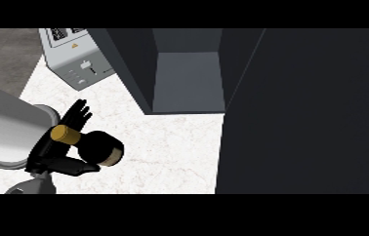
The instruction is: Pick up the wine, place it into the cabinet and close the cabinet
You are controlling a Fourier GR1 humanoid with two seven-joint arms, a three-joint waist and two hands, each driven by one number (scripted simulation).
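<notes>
1. While the cabinet [189, 79] stands open at the upper middle of the head view, the wine bottle [97, 146] is seen low at the left, over the white marbled counter [173, 147].
2. The bottle is viewed nearly end-on: a gold band near the neck at its upper left, a dark body, and a pale base edge at its lower right.
3. The bottle is not yet held by the left hand [61, 152], with the fingers [75, 114] lying fairly straight along its upper-left side and the thumb [75, 167] curled under it.
4. The grey forearm [18, 127] of that hand is seen coming in from the left edge.
5. The bottle is well apart from the cabinet opening, down and to the left of it; it is not inside.
6. The cabinet interior is shown as a grey floor between dark side walls, with nothing visible in it.
7. The cabinet door [296, 113] is swung open and fills the right side of the view as a large dark panel.
8. A grey toaster-like appliance [75, 57] is seen at the upper left, beside the cabinet's left wall.
9. The right hand is not seen anywhere in the view.
</notes>
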